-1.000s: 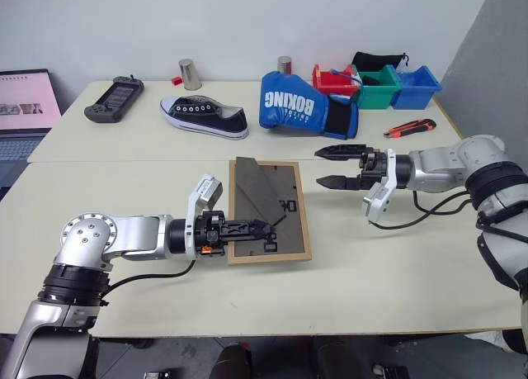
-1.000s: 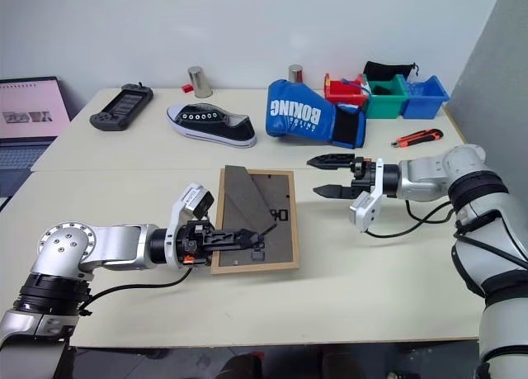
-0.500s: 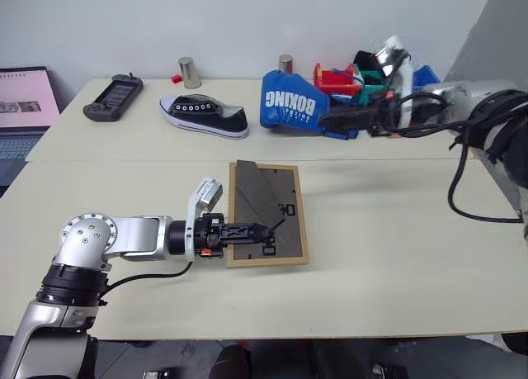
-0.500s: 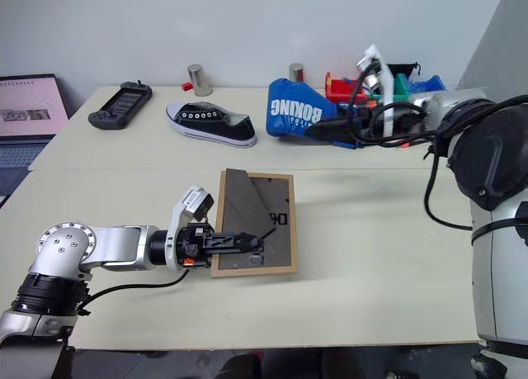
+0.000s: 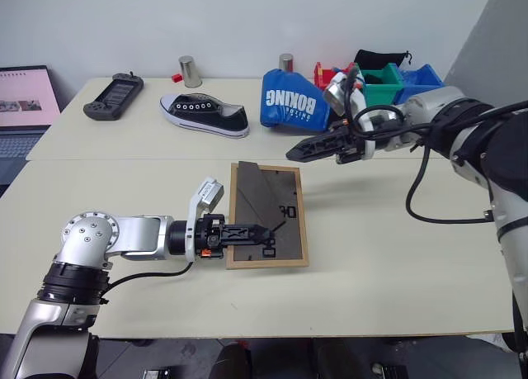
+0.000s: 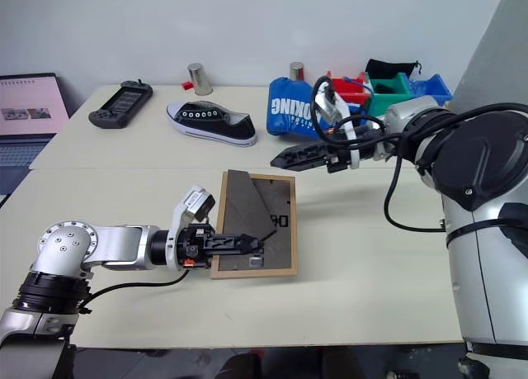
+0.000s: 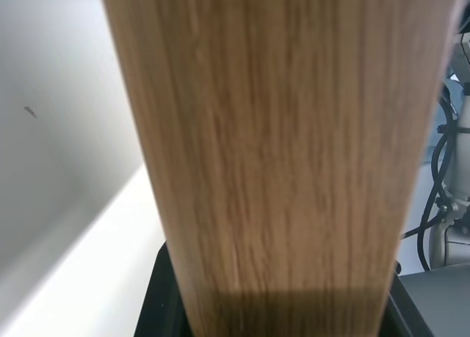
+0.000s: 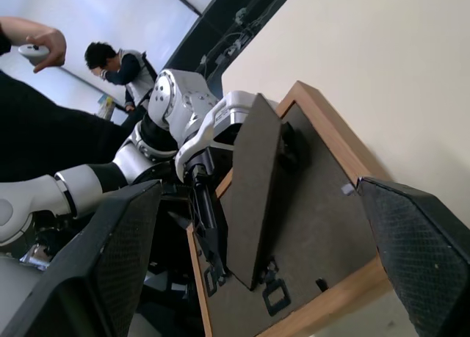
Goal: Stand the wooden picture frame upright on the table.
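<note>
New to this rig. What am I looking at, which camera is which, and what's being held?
It is a two-armed humanoid robot. Two pictures come from its head cameras looking down over a pale cream table; the other two come from a camera on each wrist.

A small light-wood picture frame lies face down, its dark grey back and prop leg upward. The left claw is clamped on the frame's edge, which is the wood grain seen in the left wrist view. The right claw hangs open above the table beyond the frame, holding nothing.

Further back lie a black sneaker, a blue boxing glove, a game controller and coloured bins.
</note>
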Controlling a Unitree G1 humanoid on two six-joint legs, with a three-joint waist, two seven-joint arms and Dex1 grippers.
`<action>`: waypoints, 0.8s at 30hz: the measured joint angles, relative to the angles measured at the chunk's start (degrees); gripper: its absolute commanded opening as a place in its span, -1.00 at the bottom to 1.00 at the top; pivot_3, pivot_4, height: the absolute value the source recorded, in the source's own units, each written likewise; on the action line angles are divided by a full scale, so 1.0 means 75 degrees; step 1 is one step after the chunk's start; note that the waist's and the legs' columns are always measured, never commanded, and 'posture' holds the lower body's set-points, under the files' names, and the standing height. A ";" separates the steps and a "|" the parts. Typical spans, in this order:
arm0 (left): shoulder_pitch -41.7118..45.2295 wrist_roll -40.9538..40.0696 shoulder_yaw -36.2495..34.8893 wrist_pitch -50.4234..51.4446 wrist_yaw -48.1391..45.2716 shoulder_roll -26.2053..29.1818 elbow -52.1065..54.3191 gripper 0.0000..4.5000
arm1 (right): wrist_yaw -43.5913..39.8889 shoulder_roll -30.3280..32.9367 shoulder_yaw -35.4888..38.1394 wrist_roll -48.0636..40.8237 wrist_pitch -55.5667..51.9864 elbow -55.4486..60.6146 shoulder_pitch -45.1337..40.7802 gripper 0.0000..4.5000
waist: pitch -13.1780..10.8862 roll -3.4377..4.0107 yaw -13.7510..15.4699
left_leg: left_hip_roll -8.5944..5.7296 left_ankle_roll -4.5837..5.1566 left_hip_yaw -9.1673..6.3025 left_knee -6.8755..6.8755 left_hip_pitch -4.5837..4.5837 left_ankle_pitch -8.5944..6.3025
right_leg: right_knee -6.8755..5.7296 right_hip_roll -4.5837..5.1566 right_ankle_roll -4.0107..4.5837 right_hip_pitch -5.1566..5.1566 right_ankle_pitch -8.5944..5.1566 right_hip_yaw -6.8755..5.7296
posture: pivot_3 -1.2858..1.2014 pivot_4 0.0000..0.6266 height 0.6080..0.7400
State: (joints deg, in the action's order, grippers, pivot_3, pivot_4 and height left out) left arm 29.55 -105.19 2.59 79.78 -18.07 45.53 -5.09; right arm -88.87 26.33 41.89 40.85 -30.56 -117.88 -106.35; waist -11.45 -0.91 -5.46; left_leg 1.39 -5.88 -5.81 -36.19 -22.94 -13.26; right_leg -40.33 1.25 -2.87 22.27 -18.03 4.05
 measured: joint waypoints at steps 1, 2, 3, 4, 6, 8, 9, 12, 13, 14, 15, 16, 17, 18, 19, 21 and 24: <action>0.0000 0.0001 0.0000 -0.0001 0.0000 0.0000 0.0002 -0.42 | 0.0000 -0.0092 0.0079 0.0141 0.0012 0.0000 0.0069 0.99 | 0.0000 -0.0001 -0.0001 | 0.0001 -0.0001 -0.0001 0.0000 0.0000 0.0000 | 0.0000 -0.0001 0.0000 -0.0001 0.0000 -0.0001 | 0.03 -0.52 1.00; -0.0001 0.0002 0.0000 -0.0002 0.0000 -0.0001 0.0002 -0.42 | 0.0000 -0.0148 0.0188 0.0246 0.0048 0.0000 0.0171 0.99 | 0.0000 -0.0002 0.0001 | 0.0000 -0.0002 -0.0001 -0.0002 0.0000 0.0001 | 0.0000 -0.0001 0.0000 -0.0001 0.0000 0.0000 | 0.03 -0.52 1.00; -0.0003 0.0007 0.0000 -0.0006 0.0000 -0.0001 0.0002 -0.42 | 0.0000 -0.0216 0.0253 0.0411 0.0147 0.0000 0.0287 0.99 | 0.0001 -0.0004 -0.0001 | 0.0000 -0.0003 -0.0001 -0.0003 0.0000 0.0002 | 0.0000 -0.0001 0.0000 -0.0004 0.0000 0.0000 | 0.03 -0.52 1.00; -0.0013 0.0048 -0.0001 -0.0007 0.0012 0.0001 -0.0001 -0.42 | 0.0000 -0.0281 0.0290 0.0472 0.0210 0.0000 0.0359 0.99 | 0.0001 -0.0004 -0.0004 | 0.0000 -0.0003 0.0000 -0.0005 0.0000 0.0002 | 0.0001 -0.0001 -0.0001 -0.0004 0.0000 0.0001 | 0.03 -0.52 1.00; -0.0045 0.0151 0.0000 -0.0010 0.0021 -0.0007 -0.0009 -0.42 | 0.0001 -0.0417 0.0396 0.0633 0.0363 0.0000 0.0434 0.99 | -0.0001 -0.0007 -0.0017 | 0.0001 -0.0004 0.0000 -0.0005 0.0000 0.0002 | 0.0000 -0.0001 -0.0001 -0.0004 0.0000 0.0001 | 0.03 -0.52 1.00; -0.0045 0.0217 -0.0001 -0.0015 0.0021 -0.0018 -0.0009 -0.42 | 0.0001 -0.0553 0.0430 0.0688 0.0518 -0.0002 0.0435 0.99 | -0.0001 -0.0008 -0.0029 | 0.0002 -0.0004 0.0000 -0.0004 0.0001 0.0002 | 0.0000 -0.0001 -0.0001 -0.0004 0.0000 0.0000 | 0.03 -0.52 1.00; -0.0045 0.0241 -0.0001 -0.0017 0.0021 -0.0033 -0.0009 -0.42 | 0.0001 -0.0607 0.0437 0.0688 0.0595 -0.0002 0.0438 0.99 | -0.0001 -0.0008 -0.0035 | 0.0002 -0.0004 0.0000 -0.0004 0.0001 0.0002 | 0.0001 -0.0001 -0.0001 -0.0004 0.0000 0.0001 | 0.03 -0.52 1.00; -0.0045 0.0257 -0.0001 -0.0017 0.0021 -0.0035 -0.0009 -0.42 | 0.0002 -0.0679 0.0450 0.0689 0.0682 -0.0006 0.0440 0.99 | 0.0000 -0.0010 -0.0042 | 0.0002 -0.0005 0.0000 -0.0004 0.0001 0.0002 | 0.0001 -0.0001 -0.0001 -0.0005 0.0000 0.0001 | 0.03 -0.52 1.00; -0.0045 0.0258 -0.0001 -0.0017 0.0020 -0.0036 -0.0009 -0.42 | 0.0002 -0.0697 0.0506 0.0698 0.0659 -0.0006 0.0439 0.99 | 0.0000 -0.0010 -0.0044 | 0.0002 -0.0005 0.0000 -0.0004 0.0001 0.0003 | 0.0001 -0.0001 -0.0001 -0.0005 0.0000 0.0001 | 0.03 -0.52 1.00; -0.0045 0.0258 -0.0006 -0.0017 0.0017 -0.0039 -0.0008 -0.42 | 0.0002 -0.0722 0.0582 0.0706 0.0604 -0.0006 0.0438 0.99 | 0.0000 -0.0010 -0.0045 | 0.0002 -0.0005 0.0000 -0.0004 0.0001 0.0003 | 0.0000 -0.0001 -0.0001 -0.0005 0.0000 0.0001 | 0.03 -0.52 1.00; -0.0044 0.0258 -0.0009 -0.0017 0.0013 -0.0042 -0.0008 -0.42 | 0.0001 -0.0758 0.0675 0.0719 0.0508 -0.0006 0.0437 0.99 | 0.0000 -0.0010 -0.0045 | 0.0002 -0.0005 0.0000 -0.0004 0.0003 0.0003 | 0.0000 -0.0002 -0.0001 -0.0005 0.0000 0.0000 | 0.03 -0.52 1.00; -0.0044 0.0258 -0.0010 -0.0017 0.0006 -0.0047 -0.0007 -0.42 | 0.0001 -0.0792 0.0803 0.0752 0.0380 -0.0006 0.0435 0.99 | 0.0000 -0.0010 -0.0044 | 0.0002 -0.0005 -0.0001 -0.0004 0.0002 0.0003 | 0.0000 -0.0002 -0.0001 -0.0005 0.0000 0.0000 | 0.03 -0.52 1.00; -0.0044 0.0258 -0.0010 -0.0017 0.0002 -0.0052 -0.0007 -0.42 | -0.0002 -0.0811 0.0899 0.0777 0.0274 -0.0007 0.0430 0.99 | 0.0000 -0.0010 -0.0044 | 0.0002 -0.0005 -0.0001 -0.0004 0.0002 0.0003 | 0.0000 -0.0003 -0.0001 -0.0005 0.0000 0.0000 | 0.03 -0.52 1.00; -0.0044 0.0258 -0.0012 -0.0017 -0.0003 -0.0056 -0.0006 -0.42 | -0.0005 -0.0794 0.1114 0.0865 0.0080 -0.0012 0.0419 0.99 | -0.0001 -0.0010 -0.0043 | 0.0002 -0.0005 -0.0001 -0.0004 0.0002 0.0003 | 0.0000 -0.0003 -0.0001 -0.0005 0.0001 -0.0001 | 0.03 -0.52 1.00; -0.0043 0.0259 -0.0015 -0.0016 -0.0006 -0.0057 -0.0005 -0.42 | -0.0013 -0.0743 0.1473 0.0993 -0.0241 -0.0027 0.0391 0.99 | -0.0002 -0.0012 -0.0038 | 0.0002 -0.0005 -0.0001 -0.0004 0.0001 0.0003 | 0.0001 -0.0003 -0.0001 -0.0004 0.0000 0.0000 | 0.03 -0.52 1.00; -0.0042 0.0261 -0.0032 -0.0016 -0.0017 -0.0066 -0.0005 -0.42 | -0.0022 -0.0536 0.2117 0.1126 -0.0968 -0.0060 0.0206 0.99 | -0.0004 -0.0016 -0.0021 | 0.0001 -0.0005 -0.0001 -0.0003 0.0000 0.0003 | 0.0003 -0.0003 -0.0001 -0.0004 0.0000 0.0000 | 0.03 -0.52 1.00; -0.0040 0.0280 -0.0079 -0.0013 -0.0023 -0.0068 -0.0006 -0.42 | -0.0041 -0.0090 0.3097 0.1383 -0.2001 -0.0063 -0.0135 0.99 | -0.0003 -0.0034 0.0021 | 0.0001 -0.0005 -0.0001 0.0005 0.0001 0.0002 | 0.0018 -0.0003 0.0000 -0.0008 0.0000 -0.0001 | 0.03 -0.52 1.00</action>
State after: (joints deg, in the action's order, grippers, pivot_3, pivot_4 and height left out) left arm 29.25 -103.09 2.00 79.69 -18.25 45.01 -5.13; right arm -89.18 25.66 65.12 51.23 -45.56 -118.36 -107.36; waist -11.47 -1.16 -5.30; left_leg 1.40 -5.92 -5.82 -36.15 -22.93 -13.24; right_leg -40.19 1.22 -2.88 22.21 -18.03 4.05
